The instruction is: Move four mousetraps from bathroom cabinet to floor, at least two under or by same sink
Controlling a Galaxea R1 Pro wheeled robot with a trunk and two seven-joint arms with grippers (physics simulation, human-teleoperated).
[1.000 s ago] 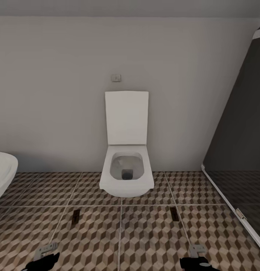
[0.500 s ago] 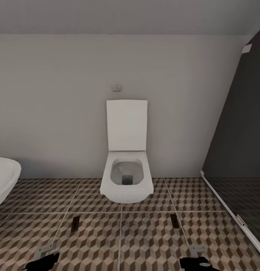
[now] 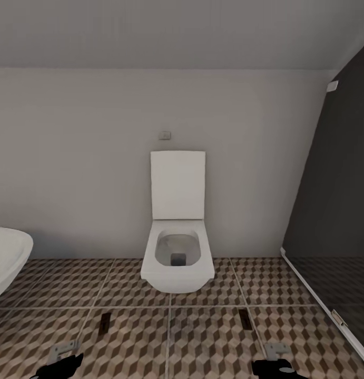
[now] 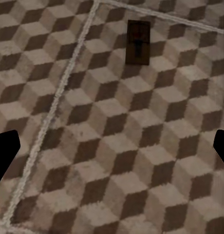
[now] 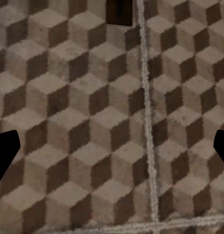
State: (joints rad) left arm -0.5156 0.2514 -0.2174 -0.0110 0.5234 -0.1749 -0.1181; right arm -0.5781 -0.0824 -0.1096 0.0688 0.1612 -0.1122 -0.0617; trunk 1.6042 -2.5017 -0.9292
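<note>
On the bathroom floor [image 3: 203,342], near the robot, two mousetraps are seen as small shapes hard to make out; a dark one [image 3: 104,323] lies left of centre and another dark one [image 3: 245,319] right of centre, both nearer than the white toilet [image 3: 177,258]. The sink [image 3: 8,258] is cut off at the left edge. The left gripper [image 4: 112,153] and right gripper [image 5: 112,151] are held apart and empty over the tiles, their black tips being visible; a dark trap [image 4: 139,42] is seen whole from the left wrist, another [image 5: 119,12] cut off from the right wrist.
</note>
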